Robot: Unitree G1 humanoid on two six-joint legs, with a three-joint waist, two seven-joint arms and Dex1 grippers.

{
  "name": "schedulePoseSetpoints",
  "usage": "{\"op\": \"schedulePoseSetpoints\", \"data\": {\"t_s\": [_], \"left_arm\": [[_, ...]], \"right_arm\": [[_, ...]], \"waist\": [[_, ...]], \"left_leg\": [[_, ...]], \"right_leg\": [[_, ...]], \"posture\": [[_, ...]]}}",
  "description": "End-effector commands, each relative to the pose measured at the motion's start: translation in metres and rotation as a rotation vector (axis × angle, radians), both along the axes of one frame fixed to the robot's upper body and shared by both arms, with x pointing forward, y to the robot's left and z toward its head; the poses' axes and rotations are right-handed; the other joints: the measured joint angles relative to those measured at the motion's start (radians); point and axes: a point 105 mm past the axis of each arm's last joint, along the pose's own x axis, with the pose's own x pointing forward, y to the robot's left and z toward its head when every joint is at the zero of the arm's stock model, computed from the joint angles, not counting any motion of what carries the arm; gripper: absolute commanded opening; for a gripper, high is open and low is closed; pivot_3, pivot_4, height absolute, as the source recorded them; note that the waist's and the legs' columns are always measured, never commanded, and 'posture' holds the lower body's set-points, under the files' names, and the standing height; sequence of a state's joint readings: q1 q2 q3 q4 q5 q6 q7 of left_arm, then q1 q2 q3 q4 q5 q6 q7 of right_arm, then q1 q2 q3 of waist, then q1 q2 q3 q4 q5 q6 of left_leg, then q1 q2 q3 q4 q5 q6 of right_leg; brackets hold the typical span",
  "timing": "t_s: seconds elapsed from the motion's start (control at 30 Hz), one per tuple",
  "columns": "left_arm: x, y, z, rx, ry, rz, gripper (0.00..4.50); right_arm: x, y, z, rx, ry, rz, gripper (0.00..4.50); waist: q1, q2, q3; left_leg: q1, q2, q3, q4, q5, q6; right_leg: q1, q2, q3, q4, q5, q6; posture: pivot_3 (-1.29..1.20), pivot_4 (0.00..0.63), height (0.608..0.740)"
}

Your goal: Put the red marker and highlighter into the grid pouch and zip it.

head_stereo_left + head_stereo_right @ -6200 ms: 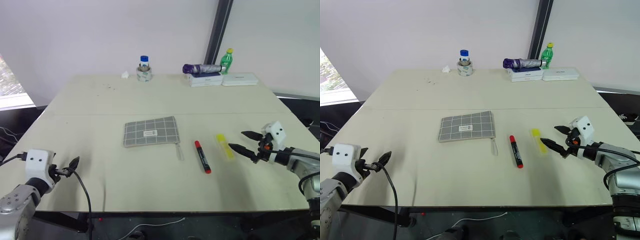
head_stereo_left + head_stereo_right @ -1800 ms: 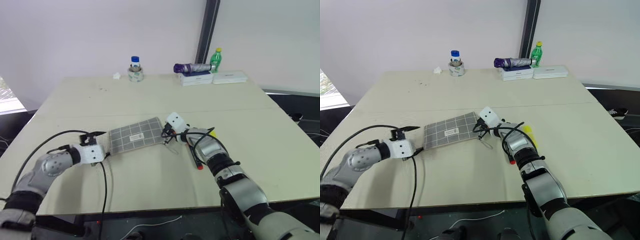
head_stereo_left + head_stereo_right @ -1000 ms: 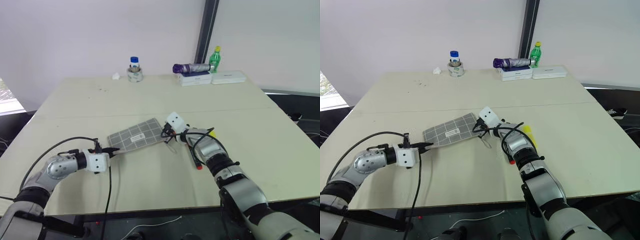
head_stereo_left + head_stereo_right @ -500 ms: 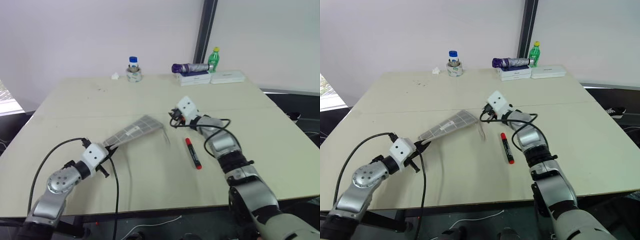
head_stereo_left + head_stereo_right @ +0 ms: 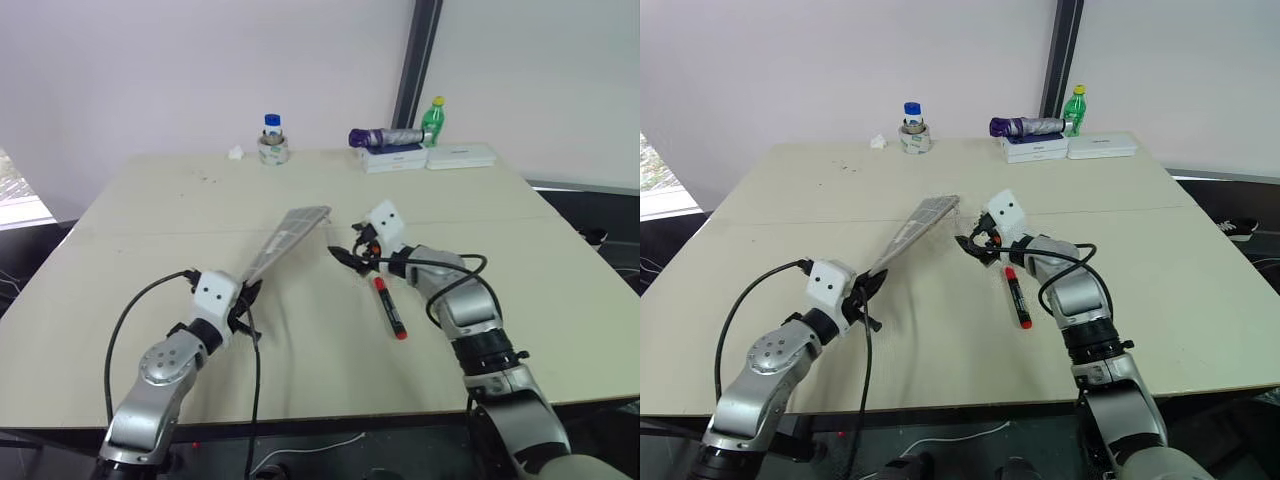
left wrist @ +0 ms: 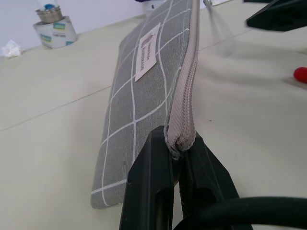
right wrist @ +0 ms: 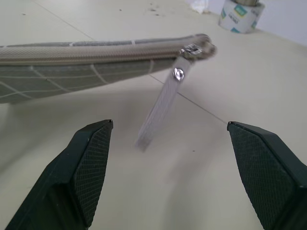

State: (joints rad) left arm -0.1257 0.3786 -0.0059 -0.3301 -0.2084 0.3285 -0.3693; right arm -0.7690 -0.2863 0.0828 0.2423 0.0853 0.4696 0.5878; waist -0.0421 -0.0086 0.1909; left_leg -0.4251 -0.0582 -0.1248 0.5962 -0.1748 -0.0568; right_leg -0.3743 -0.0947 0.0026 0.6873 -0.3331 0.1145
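The grid pouch [image 5: 290, 235] is raised off the table and tilted on edge, its zip edge uppermost. My left gripper [image 6: 177, 155] is shut on its near corner. The zipper pull [image 7: 163, 103] dangles from the pouch's far end, and the zip looks closed along that edge. My right gripper [image 5: 345, 256] stands open just beyond that end, its fingers [image 7: 91, 163] on either side of the pull without touching it. The red marker [image 5: 388, 308] lies on the table right of the pouch, under my right forearm. The highlighter is hidden.
At the table's back edge stand a blue-lidded jar in a tape roll [image 5: 272, 140], a crumpled tissue [image 5: 236, 152], a folded purple umbrella [image 5: 385, 137] on white boxes [image 5: 460, 157], and a green bottle [image 5: 433, 115].
My right gripper opened and shifted slightly right and toward me. My left gripper lifted and rolled, tipping the pouch up off the table onto its edge.
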Motion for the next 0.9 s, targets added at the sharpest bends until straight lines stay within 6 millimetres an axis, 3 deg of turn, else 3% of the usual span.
{"op": "schedulePoseSetpoints", "data": {"t_s": [0.03, 0.4, 0.5, 0.7, 0.9], "left_arm": [[-0.004, -0.009, 0.013, -0.013, -0.043, -0.034, 0.00], [-0.011, -0.011, 0.012, -0.018, -0.034, -0.062, 0.00], [-0.012, -0.011, 0.011, -0.020, -0.032, -0.064, 0.00], [-0.012, -0.011, 0.010, -0.017, -0.026, -0.062, 0.00], [-0.005, -0.011, 0.008, -0.041, -0.006, -0.032, 0.00]], "right_arm": [[0.006, 0.004, 0.018, 0.007, -0.078, -0.015, 3.95], [0.022, 0.008, 0.014, 0.019, -0.092, -0.043, 3.95], [0.021, 0.009, 0.012, 0.012, -0.089, -0.033, 3.16], [0.016, 0.012, 0.016, 0.001, -0.108, -0.002, 0.08], [-0.009, 0.036, 0.010, -0.083, -0.135, 0.134, 0.08]], "waist": [[0.000, 0.000, 0.000], [-0.001, 0.000, 0.000], [-0.001, 0.000, 0.000], [-0.001, 0.000, 0.000], [0.000, 0.000, 0.000]], "left_leg": [[0.000, 0.000, 0.000, 0.000, 0.000, 0.000], [0.000, 0.000, 0.000, 0.000, 0.000, 0.000], [0.000, 0.000, 0.000, 0.000, 0.000, 0.000], [0.000, 0.000, 0.000, 0.000, 0.000, 0.000], [0.000, 0.000, 0.000, -0.001, 0.000, 0.000]], "right_leg": [[0.000, 0.000, 0.000, 0.000, 0.000, 0.000], [0.000, 0.000, 0.000, -0.001, 0.000, 0.000], [0.000, 0.000, 0.000, -0.001, 0.000, 0.000], [0.000, 0.000, 0.000, -0.001, 0.000, 0.000], [0.000, 0.000, 0.000, -0.001, 0.000, 0.000]], "posture": [[0.00, 0.150, 0.740], [0.00, 0.150, 0.740], [0.00, 0.150, 0.740], [0.00, 0.150, 0.740], [0.00, 0.150, 0.740]]}}
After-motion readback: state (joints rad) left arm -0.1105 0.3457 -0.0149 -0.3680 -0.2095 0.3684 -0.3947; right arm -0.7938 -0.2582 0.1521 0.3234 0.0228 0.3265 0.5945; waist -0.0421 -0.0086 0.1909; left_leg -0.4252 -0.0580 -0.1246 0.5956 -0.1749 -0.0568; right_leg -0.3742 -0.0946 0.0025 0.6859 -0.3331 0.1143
